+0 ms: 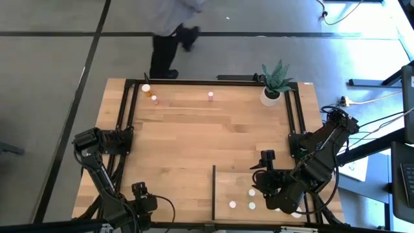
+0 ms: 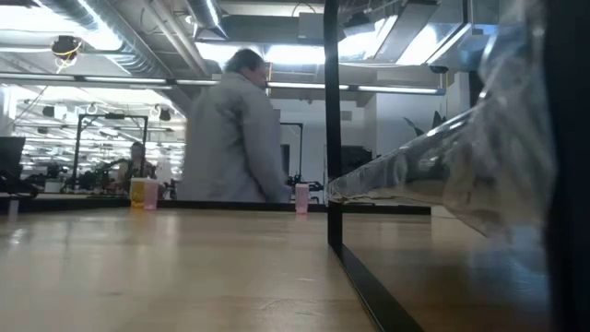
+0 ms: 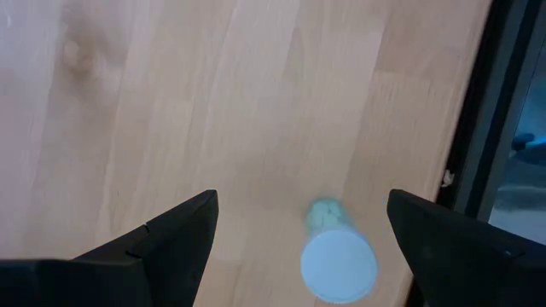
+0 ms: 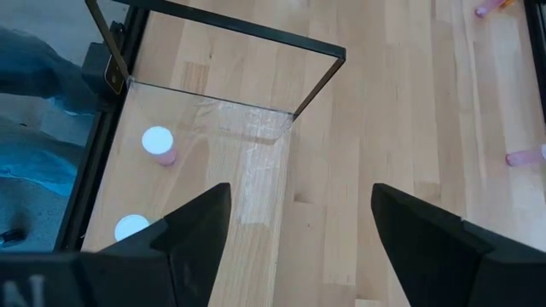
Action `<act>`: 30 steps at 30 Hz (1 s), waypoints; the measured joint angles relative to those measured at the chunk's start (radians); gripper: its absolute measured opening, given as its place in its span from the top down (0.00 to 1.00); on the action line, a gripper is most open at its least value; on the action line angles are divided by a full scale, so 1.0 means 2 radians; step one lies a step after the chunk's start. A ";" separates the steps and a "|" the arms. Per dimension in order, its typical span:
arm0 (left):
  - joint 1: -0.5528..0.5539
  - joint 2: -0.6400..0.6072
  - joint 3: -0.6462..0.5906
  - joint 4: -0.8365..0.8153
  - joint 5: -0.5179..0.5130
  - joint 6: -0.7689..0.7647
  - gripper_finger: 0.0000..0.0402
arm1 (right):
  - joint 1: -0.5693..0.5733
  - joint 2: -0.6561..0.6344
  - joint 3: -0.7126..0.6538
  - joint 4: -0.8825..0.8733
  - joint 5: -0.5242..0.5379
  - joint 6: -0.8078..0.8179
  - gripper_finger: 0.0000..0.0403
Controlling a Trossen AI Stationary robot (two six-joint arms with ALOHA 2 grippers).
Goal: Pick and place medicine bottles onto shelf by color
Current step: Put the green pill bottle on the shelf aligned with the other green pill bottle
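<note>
Left gripper (image 3: 299,230) jaws wide, empty, over a white-capped bottle (image 3: 337,256) at the worktop's near-left corner; light, rigid, likely slippery; grip mid-body; right gripper (image 4: 299,230) open, empty.

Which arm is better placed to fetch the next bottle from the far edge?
Hard to call; probably the right. The right pincer, open and empty, hovers at the shelf, facing bare wood. The left pincer sits at the near edge, open over a white-capped bottle.
</note>
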 joint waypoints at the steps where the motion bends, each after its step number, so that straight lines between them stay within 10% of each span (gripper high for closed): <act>1: 0.000 0.000 0.000 0.000 0.000 0.000 0.17 | 0.000 0.000 0.000 0.000 0.000 0.000 0.29; 30: -0.015 0.000 0.000 -0.005 0.017 0.000 0.23 | 0.000 0.000 0.000 0.000 0.000 -0.013 0.29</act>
